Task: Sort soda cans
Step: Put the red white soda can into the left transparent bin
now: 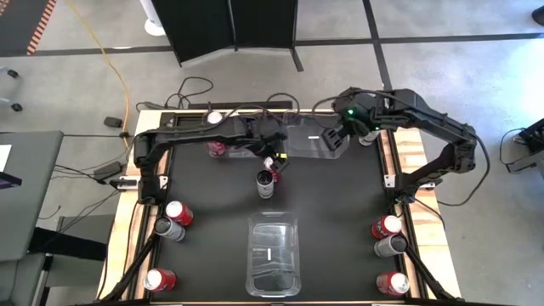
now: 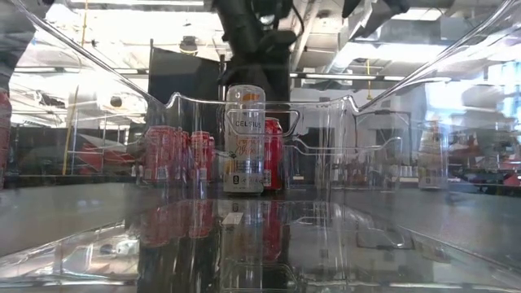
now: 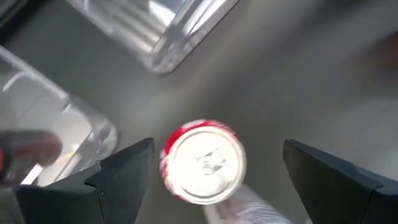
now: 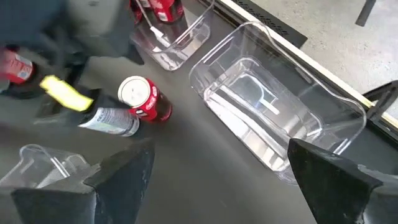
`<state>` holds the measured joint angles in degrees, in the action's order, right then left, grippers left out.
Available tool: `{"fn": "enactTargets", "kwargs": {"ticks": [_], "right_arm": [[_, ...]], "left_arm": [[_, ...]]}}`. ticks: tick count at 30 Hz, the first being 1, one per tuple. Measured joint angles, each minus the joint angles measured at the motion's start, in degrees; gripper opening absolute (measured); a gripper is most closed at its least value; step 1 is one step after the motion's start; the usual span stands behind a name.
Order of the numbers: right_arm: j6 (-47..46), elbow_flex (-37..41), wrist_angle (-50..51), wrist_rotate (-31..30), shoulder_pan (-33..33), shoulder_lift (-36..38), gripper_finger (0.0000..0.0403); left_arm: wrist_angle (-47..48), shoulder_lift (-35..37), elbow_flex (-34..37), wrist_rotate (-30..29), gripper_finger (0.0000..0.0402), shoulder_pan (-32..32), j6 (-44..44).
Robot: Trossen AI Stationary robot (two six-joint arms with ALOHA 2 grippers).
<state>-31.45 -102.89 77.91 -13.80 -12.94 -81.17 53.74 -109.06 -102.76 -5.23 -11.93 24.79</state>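
A red can with a silver top [image 3: 202,162] stands on the black table at mid-table, and also shows in the right wrist view [image 4: 146,99]. A silver-grey can [image 2: 244,138] is right beside it, and looks upright in the low view. My left gripper [image 3: 217,149] is open above the red can, one finger on either side of it, touching nothing; in the high view the gripper [image 1: 274,163] is just past the two cans [image 1: 266,182]. My right gripper [image 4: 221,152] is open and empty above the far right clear bin [image 1: 310,140].
The far left clear bin [image 1: 228,144] holds red cans [image 2: 175,150]. A third clear bin [image 1: 272,255] stands at the near middle. Loose cans lie near the left edge [image 1: 174,219] and near the right edge [image 1: 388,236]. Both arms reach over the table's far half.
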Motion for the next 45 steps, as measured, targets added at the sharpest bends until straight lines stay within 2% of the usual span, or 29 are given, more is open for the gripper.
{"fn": "enactTargets", "kwargs": {"ticks": [8, 13, 28, 31, 35, 38, 42, 45], "right_arm": [[2.41, 0.07, -0.89, -0.02, 0.65, -0.65, 0.0384], [2.81, 0.07, -2.18, -0.04, 0.58, -0.65, 0.0384], [1.48, 0.07, -1.66, -0.4, 3.68, -0.65, 0.0384], [1.47, 0.05, -1.64, -1.61, 4.03, -0.65, 0.0384], [1.47, 0.05, -1.62, -2.24, 4.32, -0.65, 0.0384], [1.47, 0.05, -1.62, -3.33, 4.33, -0.65, 0.0384], [1.47, 0.04, -1.26, -3.34, 4.32, -0.65, 0.0384], [1.47, 0.04, -0.26, -3.36, 4.32, -0.65, 0.0384]], "left_arm": [[2.77, -0.81, -0.04, -2.83, 0.0354, 0.01, 0.66], [1.79, -0.83, -0.04, -1.61, 0.0354, 0.15, 0.6], [1.58, -6.69, -0.04, -2.54, 0.0353, 1.19, 2.7], [2.71, -7.19, -0.02, -2.52, 0.0339, 1.15, 3.3], [2.68, -7.19, -0.02, -2.73, 0.0299, 1.15, 3.79], [2.76, -7.19, -0.08, -2.73, 0.0296, 1.15, 3.79], [7.4, -7.58, -3.1, -2.73, 0.0296, 1.05, 2.71], [14.27, -7.54, -9.14, -2.7, 0.0296, 0.67, 1.67]]}}
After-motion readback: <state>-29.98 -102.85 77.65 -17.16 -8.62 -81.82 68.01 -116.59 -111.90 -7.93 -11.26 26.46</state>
